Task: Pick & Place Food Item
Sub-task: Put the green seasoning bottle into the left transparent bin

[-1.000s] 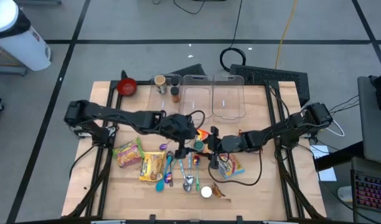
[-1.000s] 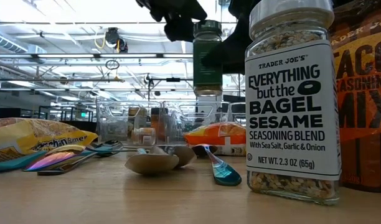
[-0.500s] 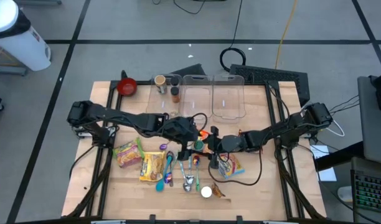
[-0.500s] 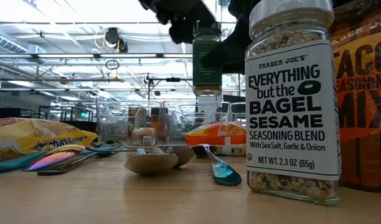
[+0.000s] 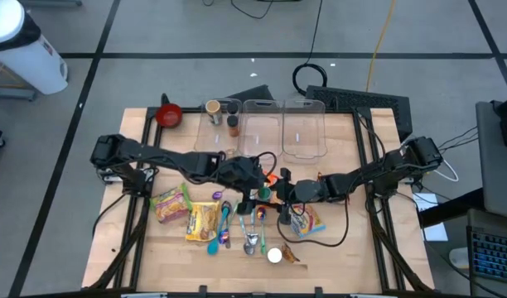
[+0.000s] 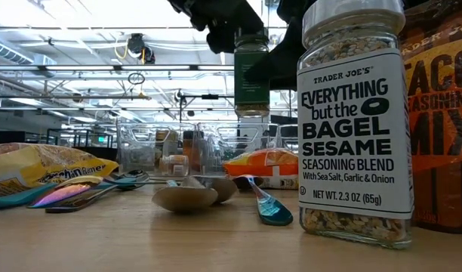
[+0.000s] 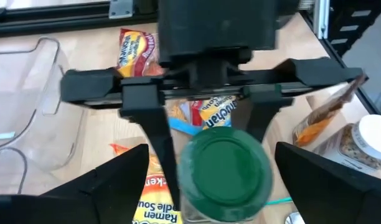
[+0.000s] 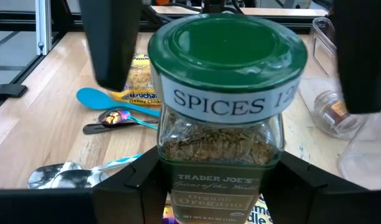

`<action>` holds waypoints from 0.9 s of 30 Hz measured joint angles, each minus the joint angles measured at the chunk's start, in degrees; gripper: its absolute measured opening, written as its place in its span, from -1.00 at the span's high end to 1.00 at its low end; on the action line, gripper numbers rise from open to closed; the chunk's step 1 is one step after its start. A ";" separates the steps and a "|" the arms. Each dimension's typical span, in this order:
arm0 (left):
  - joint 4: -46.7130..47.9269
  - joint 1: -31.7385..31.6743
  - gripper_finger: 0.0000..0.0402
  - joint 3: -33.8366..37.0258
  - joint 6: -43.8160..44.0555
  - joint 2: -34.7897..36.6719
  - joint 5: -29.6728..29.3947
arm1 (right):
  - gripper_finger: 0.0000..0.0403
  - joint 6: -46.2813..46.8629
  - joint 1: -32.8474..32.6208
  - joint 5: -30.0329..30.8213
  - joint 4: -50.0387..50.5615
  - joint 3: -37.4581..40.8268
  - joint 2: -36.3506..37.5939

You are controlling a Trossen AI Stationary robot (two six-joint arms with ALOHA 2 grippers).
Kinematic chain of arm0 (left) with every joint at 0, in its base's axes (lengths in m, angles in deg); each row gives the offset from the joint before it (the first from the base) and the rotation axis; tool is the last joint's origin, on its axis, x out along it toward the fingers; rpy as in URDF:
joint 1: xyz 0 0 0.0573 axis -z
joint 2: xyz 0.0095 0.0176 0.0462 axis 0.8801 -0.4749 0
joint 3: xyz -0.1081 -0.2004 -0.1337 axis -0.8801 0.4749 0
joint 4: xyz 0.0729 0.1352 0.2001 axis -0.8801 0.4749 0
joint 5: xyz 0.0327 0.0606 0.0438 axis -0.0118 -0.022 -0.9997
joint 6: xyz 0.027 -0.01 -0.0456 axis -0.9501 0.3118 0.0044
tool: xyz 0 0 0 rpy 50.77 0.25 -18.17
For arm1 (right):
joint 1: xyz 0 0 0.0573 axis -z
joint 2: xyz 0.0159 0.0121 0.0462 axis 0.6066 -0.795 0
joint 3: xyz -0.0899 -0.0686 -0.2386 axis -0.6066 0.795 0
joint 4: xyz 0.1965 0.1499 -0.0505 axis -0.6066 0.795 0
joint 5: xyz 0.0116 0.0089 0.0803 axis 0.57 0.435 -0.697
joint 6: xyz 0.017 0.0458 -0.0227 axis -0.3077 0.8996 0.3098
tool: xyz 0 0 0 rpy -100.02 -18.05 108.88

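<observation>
A glass oregano jar with a green lid hangs upright above the middle of the table, clear of it in the low view. My right gripper comes in from the table's right and is shut on the jar. My left gripper is over the jar, open. Its two fingers stand on either side of the lid, with gaps to it. My right gripper pinches the jar's glass body below the lid, one finger on each side. The fingers lie level and come from the table's right side. The jar stands upright in the hold, lifted clear of the table.
Below lie several spoons, two yellow noodle packets, and an orange packet. A bagel-seasoning jar and a taco-mix pouch stand at the near edge. Clear bins, small jars and a red bowl stand at the far edge.
My left gripper has moved a little toward the table's right, over the jar's lid, still open. The jar and my right gripper have stayed where they were.
</observation>
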 joint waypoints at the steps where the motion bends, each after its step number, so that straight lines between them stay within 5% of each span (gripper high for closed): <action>1: 0.09 0.10 -0.65 0.00 -0.02 0.00 0.00 | 0.03 0.00 0.00 0.00 0.00 0.00 0.00; 9: 0.22 0.32 -0.04 0.00 -0.02 -0.15 -0.82 | 0.03 -0.01 0.02 -0.04 0.01 0.00 0.00; 18: -0.02 0.59 -0.10 -0.02 -0.07 -0.83 -1.66 | 0.01 -0.04 0.02 -0.19 0.40 0.08 -0.09; 27: 1.67 1.64 -0.05 0.04 -1.51 4.49 -3.92 | -0.24 -0.20 -0.02 -0.15 -0.74 -0.05 0.04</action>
